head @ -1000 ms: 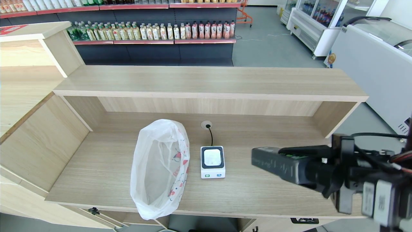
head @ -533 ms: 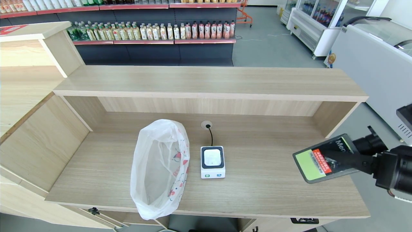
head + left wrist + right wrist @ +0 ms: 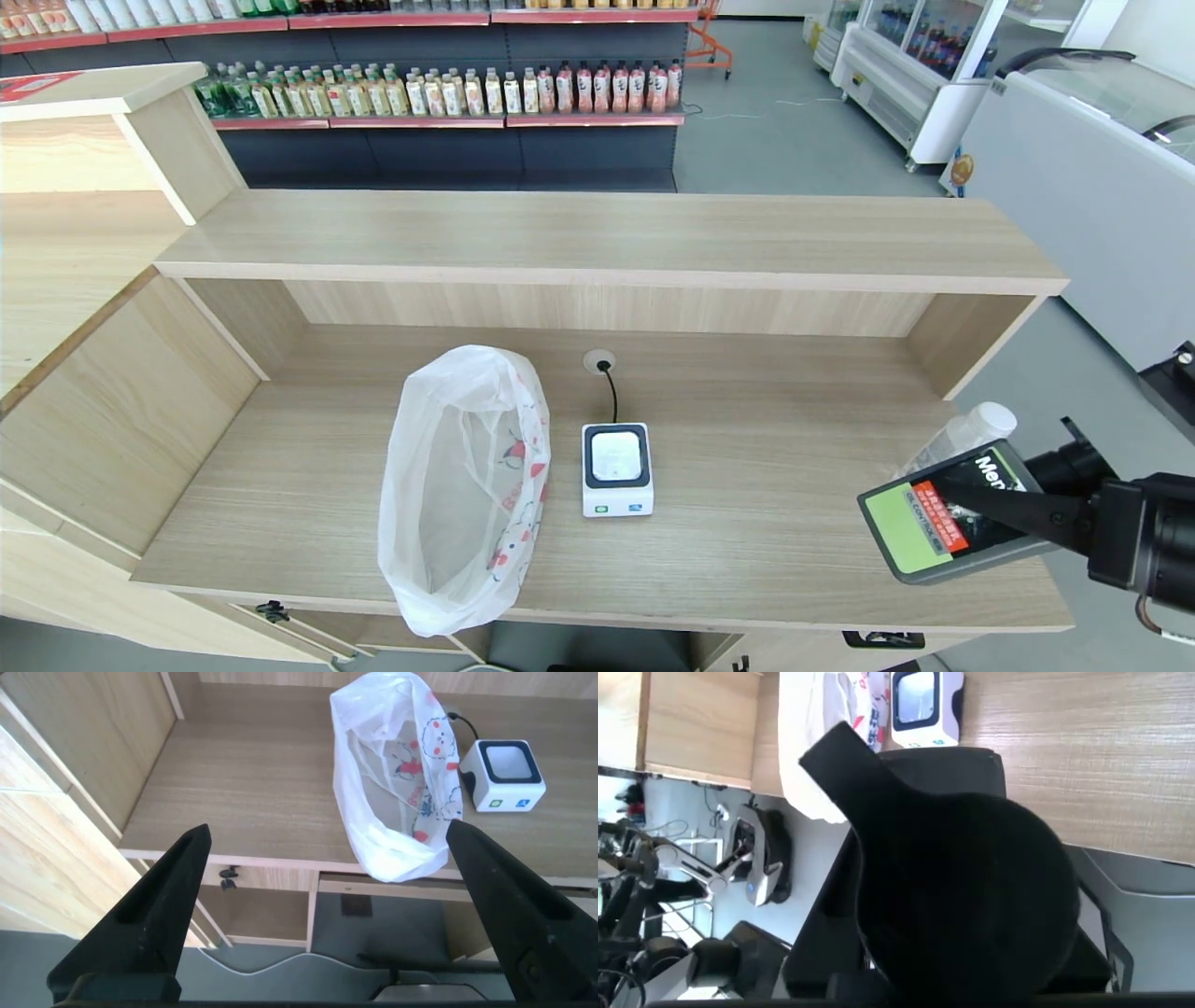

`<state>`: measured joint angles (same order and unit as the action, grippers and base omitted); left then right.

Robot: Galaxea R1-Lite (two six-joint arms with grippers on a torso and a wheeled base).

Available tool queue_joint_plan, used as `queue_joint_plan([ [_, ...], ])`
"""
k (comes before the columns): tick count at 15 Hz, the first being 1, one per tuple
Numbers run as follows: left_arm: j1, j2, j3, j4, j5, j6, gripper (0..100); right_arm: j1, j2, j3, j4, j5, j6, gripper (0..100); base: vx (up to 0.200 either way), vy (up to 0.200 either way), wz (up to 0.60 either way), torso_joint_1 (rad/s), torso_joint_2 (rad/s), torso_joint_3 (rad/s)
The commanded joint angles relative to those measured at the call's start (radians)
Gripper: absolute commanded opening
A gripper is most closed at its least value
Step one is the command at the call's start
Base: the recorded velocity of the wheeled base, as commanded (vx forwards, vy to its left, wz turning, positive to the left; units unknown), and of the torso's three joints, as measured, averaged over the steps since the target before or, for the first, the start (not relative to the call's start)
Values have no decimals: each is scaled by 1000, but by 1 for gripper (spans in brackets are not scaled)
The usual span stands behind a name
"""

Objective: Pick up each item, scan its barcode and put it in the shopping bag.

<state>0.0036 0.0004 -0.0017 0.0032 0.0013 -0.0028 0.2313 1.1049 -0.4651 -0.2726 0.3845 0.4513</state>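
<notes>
Box (image 3: 904,528) (dark, green and red label) clamped in right gripper (image 3: 971,504), held well right of scanner (image 3: 616,467), over counter (image 3: 766,551) near its front edge. Clear white-capped bottle (image 3: 966,429) shows just behind the box, farther from scanner; can't tell what it rests on. Shopping bag (image 3: 462,485) sits just left of scanner, open, its near end hanging over the counter front. Scanner cable (image 3: 611,392) runs to a hole behind it. Left gripper (image 3: 327,835) spread wide, holding nothing, off the counter front, well left of scanner.
</notes>
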Motion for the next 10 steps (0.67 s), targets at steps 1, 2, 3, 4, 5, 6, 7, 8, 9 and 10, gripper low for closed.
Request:
queue_joint_plan([
  [1,1,0,0,0,0,0,100,0,13,6,-2,-7,0,0,0,0,0,0,0,0],
  [2,1,0,0,0,-1,0,100,2,21,3,-2,-44,-2,0,0,0,0,0,0,0],
  [3,1,0,0,0,-1,1,100,3,29,2,-4,-58,-2,0,0,0,0,0,0,0],
  [4,1,0,0,0,-1,1,100,3,29,0,-4,-61,0,0,0,0,0,0,0,0],
  [5,1,0,0,0,-1,0,100,3,29,3,-4,-61,0,0,0,0,0,0,0,0],
  [6,1,0,0,0,-1,0,100,3,29,5,-4,-61,-2,0,0,0,0,0,0,0],
  [7,1,0,0,0,-1,0,100,3,30,5,-4,-61,-2,0,0,0,0,0,0,0],
  [8,1,0,0,0,-1,4,100,3,36,3,-4,-61,-2,0,0,0,0,0,0,0],
  [9,1,0,0,0,-1,4,100,3,38,3,-4,-61,-2,0,0,0,0,0,0,0],
  [10,1,0,0,0,-1,4,100,3,43,2,-5,-62,-2,0,0,0,0,0,0,0],
])
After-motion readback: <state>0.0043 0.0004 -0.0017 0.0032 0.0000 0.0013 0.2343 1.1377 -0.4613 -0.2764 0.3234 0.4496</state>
